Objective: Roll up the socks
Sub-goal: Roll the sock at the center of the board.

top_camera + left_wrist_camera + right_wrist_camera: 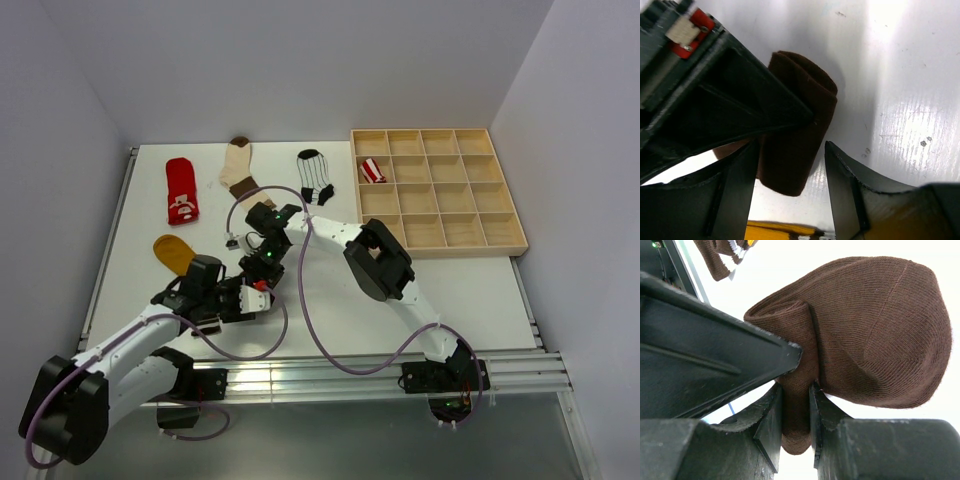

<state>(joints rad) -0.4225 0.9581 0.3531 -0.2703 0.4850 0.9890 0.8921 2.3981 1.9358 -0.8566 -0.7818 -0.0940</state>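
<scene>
Right wrist shows the right gripper (796,390) pinching the brown sock (880,330) at its fold. It looks soft and limp, so hold the roll. The left gripper (790,150) straddles it, unclosed.

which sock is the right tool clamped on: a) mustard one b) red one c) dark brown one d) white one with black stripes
c: in the right wrist view the right tool has both fingers pressed onto a fold of the dark brown sock.
</scene>
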